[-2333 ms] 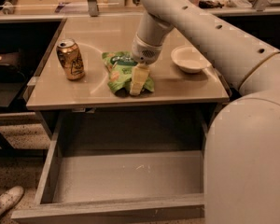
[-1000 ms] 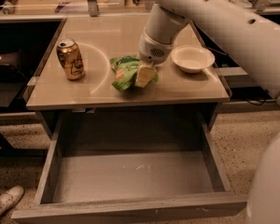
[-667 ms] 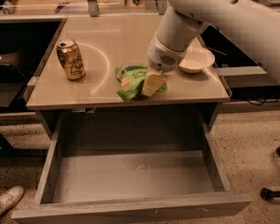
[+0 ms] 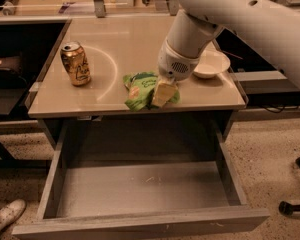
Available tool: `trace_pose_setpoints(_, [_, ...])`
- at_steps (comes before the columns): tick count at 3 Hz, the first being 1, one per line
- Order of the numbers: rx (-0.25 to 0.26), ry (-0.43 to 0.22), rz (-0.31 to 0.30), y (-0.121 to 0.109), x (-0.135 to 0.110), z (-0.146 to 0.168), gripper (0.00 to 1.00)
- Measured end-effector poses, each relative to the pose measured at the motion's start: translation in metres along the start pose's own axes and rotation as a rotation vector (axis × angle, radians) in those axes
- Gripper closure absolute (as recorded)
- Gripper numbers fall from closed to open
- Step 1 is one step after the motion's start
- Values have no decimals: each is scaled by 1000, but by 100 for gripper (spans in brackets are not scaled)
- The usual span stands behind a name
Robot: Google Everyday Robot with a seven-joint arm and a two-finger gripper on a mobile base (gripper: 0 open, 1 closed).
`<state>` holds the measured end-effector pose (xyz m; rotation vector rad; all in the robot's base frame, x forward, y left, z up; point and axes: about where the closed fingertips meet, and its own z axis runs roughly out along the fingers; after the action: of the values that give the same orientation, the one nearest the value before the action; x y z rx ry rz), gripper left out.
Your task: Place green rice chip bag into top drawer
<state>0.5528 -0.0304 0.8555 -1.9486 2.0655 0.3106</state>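
Note:
The green rice chip bag [image 4: 140,90] hangs crumpled over the front part of the beige tabletop, near its front edge. My gripper [image 4: 161,93] is shut on the green rice chip bag, its pale fingers [image 4: 159,95] pinching the bag's right side. The white arm comes down from the upper right. The top drawer [image 4: 140,189] is pulled wide open below the table, and its grey inside is bare. The bag is above the table's front edge, just behind the drawer opening.
A gold soda can [image 4: 75,63] stands upright on the left of the tabletop [image 4: 115,44]. A white bowl [image 4: 212,64] sits at the right, behind the arm. A shoe [image 4: 5,216] lies on the floor at lower left. A chair caster [image 4: 290,206] is at lower right.
The gripper has carried the bag forward and to the right across the tabletop, toward the front edge above the open drawer. The view has not shifted. The can and bowl stay put.

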Motion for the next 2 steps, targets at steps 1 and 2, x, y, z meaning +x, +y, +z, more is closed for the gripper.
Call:
trace_pose_setpoints(1, [-9, 36, 45, 41, 4, -13, 100])
trace_pose_setpoints(2, [26, 76, 133, 85, 17, -25, 100])
